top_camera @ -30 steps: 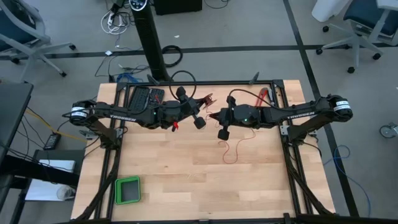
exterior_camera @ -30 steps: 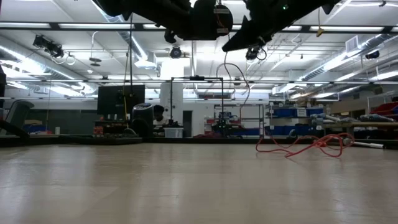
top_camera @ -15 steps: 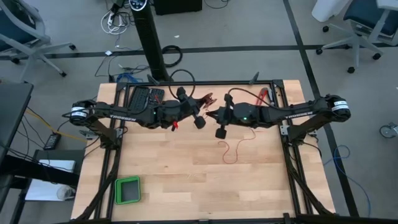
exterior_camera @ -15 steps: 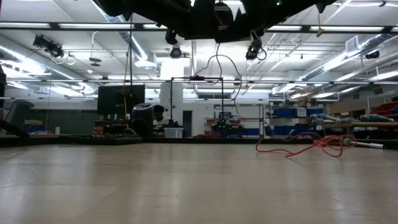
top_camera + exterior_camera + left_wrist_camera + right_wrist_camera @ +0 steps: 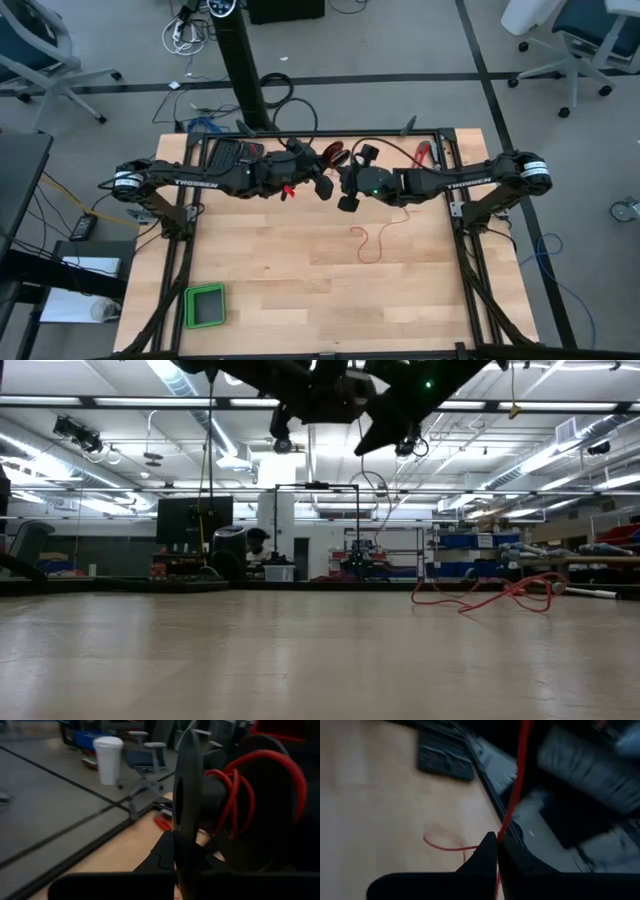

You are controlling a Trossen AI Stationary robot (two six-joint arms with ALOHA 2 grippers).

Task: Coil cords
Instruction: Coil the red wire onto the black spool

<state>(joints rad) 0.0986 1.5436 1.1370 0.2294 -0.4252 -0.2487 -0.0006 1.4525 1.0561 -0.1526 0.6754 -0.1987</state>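
Red cord (image 5: 520,775): running taut between right hand (image 5: 345,187), pinching it closed, and left hand (image 5: 322,172), closed on wound loops; slack tail trailing below right hand.

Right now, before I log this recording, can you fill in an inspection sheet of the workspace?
Surface: wooden table, mostly bare.
Job's things: red cord, loose tail on the table; coiled loops between the arms.
Clutter: green tray at one corner; red-handled tool at the back edge.
End effectors: left end effector shut beside the loops; right end effector shut on the red cord; both raised mid-table.
Cables: floor cables.
Surroundings: office chairs.
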